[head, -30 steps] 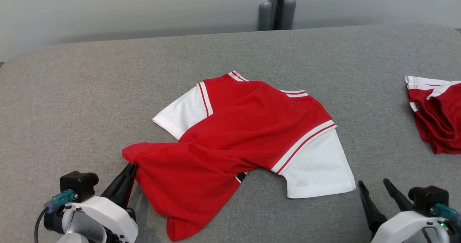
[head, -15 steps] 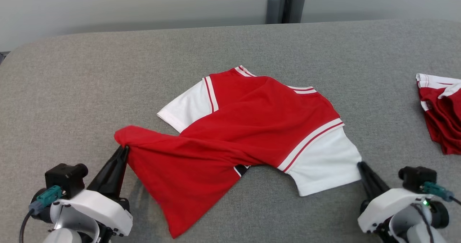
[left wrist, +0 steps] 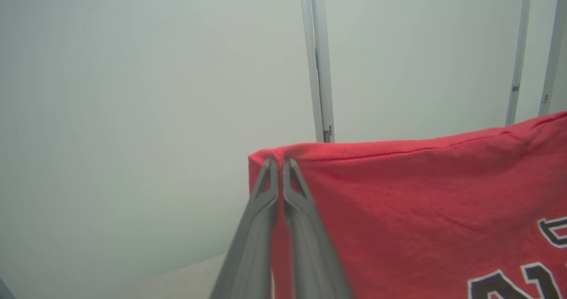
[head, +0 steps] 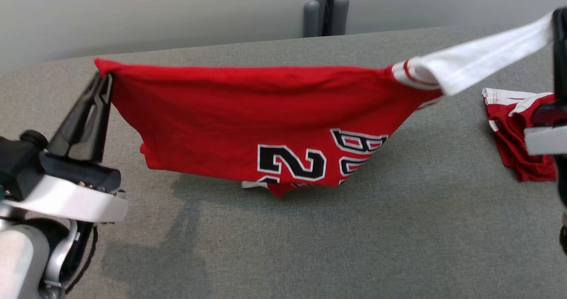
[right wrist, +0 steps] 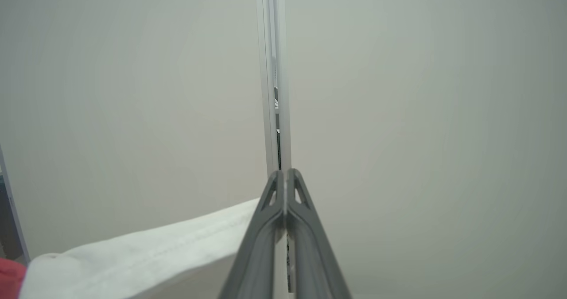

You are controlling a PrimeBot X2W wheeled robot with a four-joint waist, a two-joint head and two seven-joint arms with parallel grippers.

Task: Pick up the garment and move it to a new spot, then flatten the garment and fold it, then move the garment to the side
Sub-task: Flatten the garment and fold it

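The garment (head: 248,113) is a red jersey with white sleeves and black-and-white numbers, hanging stretched in the air above the grey table (head: 310,246). My left gripper (head: 104,75) is shut on its red corner at the left; the left wrist view shows the same pinch by my left gripper (left wrist: 280,162) on the red cloth (left wrist: 421,192). At the far right, my right gripper (head: 559,15) is shut on the white sleeve (head: 483,60); in the right wrist view my right gripper (right wrist: 284,172) holds the sleeve (right wrist: 146,252). The jersey's lowest fold hangs clear of the table.
Another red and white garment (head: 518,130) lies crumpled at the table's right edge, partly behind my right arm. A grey post (head: 325,11) stands behind the table's far edge against a pale wall.
My right gripper shut on the white sleeve. Both grippers rose and spread apart, lifting the jersey off the table so its numbered side hangs facing me. The camera has shifted too.
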